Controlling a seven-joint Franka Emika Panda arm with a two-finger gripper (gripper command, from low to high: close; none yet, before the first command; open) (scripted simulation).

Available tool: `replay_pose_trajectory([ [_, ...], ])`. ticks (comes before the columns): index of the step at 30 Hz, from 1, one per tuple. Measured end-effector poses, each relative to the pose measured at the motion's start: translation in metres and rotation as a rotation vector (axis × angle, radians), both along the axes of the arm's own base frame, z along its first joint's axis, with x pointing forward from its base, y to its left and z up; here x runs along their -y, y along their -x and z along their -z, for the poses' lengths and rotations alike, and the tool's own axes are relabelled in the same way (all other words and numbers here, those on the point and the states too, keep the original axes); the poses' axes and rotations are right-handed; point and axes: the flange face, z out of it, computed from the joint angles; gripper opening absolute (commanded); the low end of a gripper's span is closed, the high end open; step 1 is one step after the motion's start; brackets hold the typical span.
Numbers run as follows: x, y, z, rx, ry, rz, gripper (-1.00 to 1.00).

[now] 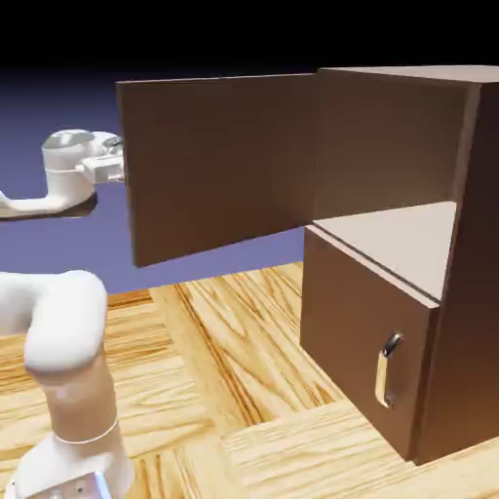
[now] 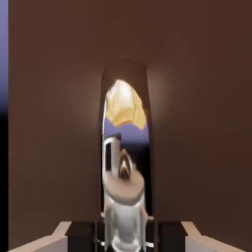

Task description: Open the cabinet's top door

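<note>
Brown top door [image 1: 222, 168]: stands wide open, joined to the cabinet [image 1: 474, 273] at its upright edge nearer the exterior view's right, with its free edge out toward the exterior view's left.
Silver handle [image 2: 125, 162]: curved, long and upright in the hand view, on the top door's brown face; the exterior view hides it behind the panel. Its polished surface mirrors pale wood, blue-violet and white robot parts.
Gripper [image 2: 125, 237]: closed on the silver handle, one dark fingertip on each side of it at the bottom of the hand view. In the exterior view the fingers are hidden by the door's free edge.
White arm [image 1: 72, 331]: rises at the exterior view's lower left; its wrist end [image 1: 70, 168] shows farther up, just beside the top door's free edge.
Upper compartment: exposed, with a brown inner wall [image 1: 390, 141] above a pale, flat floor panel [image 1: 395, 234].
Lower door [image 1: 356, 326]: shut, below that compartment, carrying a shorter curved handle [image 1: 383, 368].
Surface: light, strongly grained wood [image 1: 263, 390] under robot and cabinet.
Backdrop: blue-violet [image 1: 29, 107], turning black at the top of the exterior view.
</note>
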Motion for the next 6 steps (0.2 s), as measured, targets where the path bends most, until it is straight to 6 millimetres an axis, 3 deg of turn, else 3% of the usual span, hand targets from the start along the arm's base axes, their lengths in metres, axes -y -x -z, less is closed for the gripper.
replay_pose_trajectory([
  [6, -0.048, -0.013, 0.000, 0.000, 0.001, 0.124, -1.00],
])
